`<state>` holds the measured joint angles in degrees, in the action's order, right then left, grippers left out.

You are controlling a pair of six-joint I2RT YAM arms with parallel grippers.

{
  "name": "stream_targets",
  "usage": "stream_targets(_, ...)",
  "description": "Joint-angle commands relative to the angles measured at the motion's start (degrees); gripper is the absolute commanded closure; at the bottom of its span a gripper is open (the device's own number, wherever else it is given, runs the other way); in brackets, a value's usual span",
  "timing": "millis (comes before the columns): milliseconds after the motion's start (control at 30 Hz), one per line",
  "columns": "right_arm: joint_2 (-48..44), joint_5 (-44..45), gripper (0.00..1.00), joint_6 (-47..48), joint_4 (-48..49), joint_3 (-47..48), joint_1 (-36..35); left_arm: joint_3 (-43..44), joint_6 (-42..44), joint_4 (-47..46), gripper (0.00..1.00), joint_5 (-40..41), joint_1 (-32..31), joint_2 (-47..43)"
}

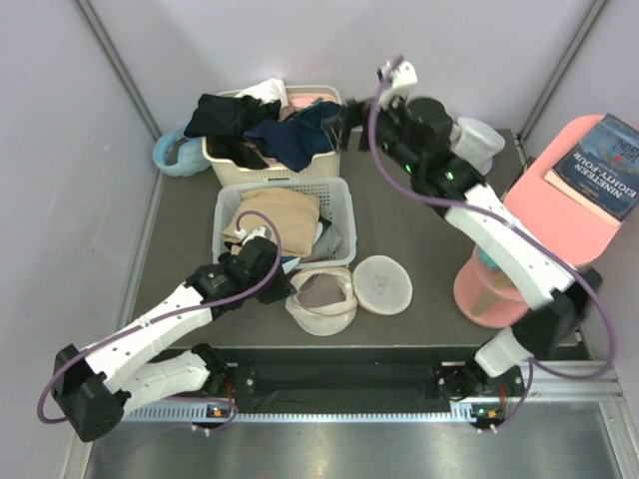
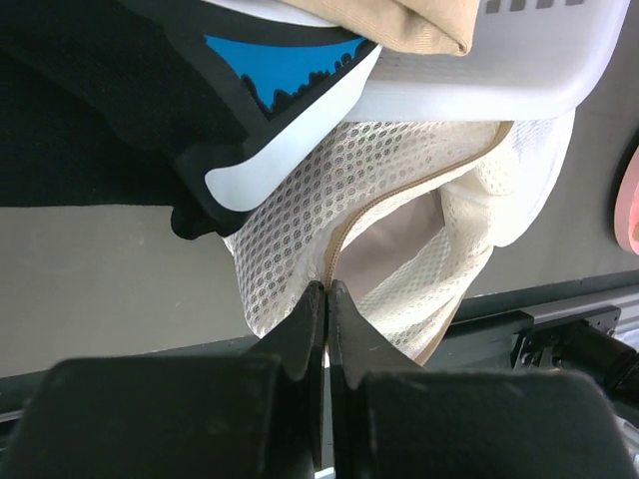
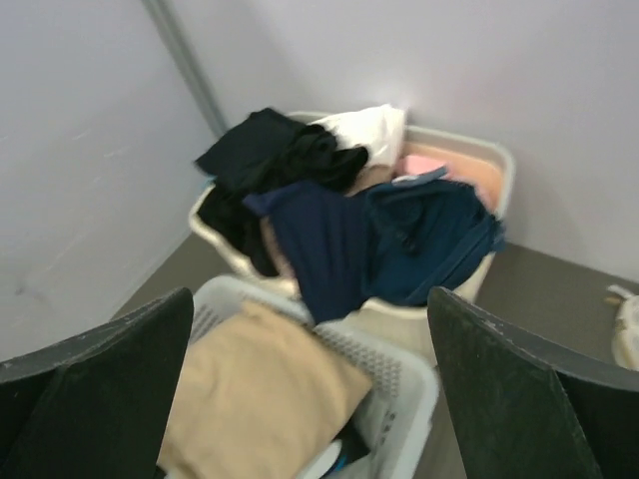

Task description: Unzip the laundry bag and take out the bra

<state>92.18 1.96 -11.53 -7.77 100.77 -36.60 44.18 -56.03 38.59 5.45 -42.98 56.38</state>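
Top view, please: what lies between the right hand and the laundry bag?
The white basket, holding a tan cloth, separates right hand from laundry bag in the top view.

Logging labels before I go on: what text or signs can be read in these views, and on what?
"NINETEEN EIGHTY-FOUR": cover of the dark blue book on the pink round-edged surface; its smaller print is blurred.
Faint mark on the whitish round mesh pouch: too small to read.
Wrist views: none.
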Motion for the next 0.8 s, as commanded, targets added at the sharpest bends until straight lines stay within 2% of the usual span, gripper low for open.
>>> stream_targets(0,-12.26,-4.41,0.0,-3.23,-5.14,-18.03,-7.07,-1.64,-1.45,-1.85,1.0,1.14,0.53,-1.8)
stream_targets(133,-16.68,-5.99,0.0,-10.07,-6.74,-34.27,-16.89,-3.4,-2.33,-1.5,1.0,1.58,0.53,-2.94)
stream_targets(267,-17.3,-6.62,0.04,-18.77,-2.96,-42.93,-22.98,-4.81,-2.68,-1.59,1.0,0.53,0.62,-3.47)
stream_targets(367,-14.23,-5.56,0.08,-20.98,-1.64,-44.26,-25.1,-5.42,-2.77,-1.24,1.0,0.0,0.53,-3.82)
stream_targets(467,-8.96,-4.33,0.12,-20.9,-4.09,-41.63,-26.24,-5.34,-3.03,-0.01,1.0,0.52,0.62,-4.7)
stream_targets(633,-2.01,-2.66,0.12,-21.52,-4.36,-38.37,-27.73,-5.77,-2.94,0.52,1.0,0.35,0.62,-6.63)
stream_targets(767,1.5,8.13,0.12,-23.27,-6.37,-36.7,-30.46,-7.09,-3.12,-0.18,1.0,-0.53,0.53,-8.65)
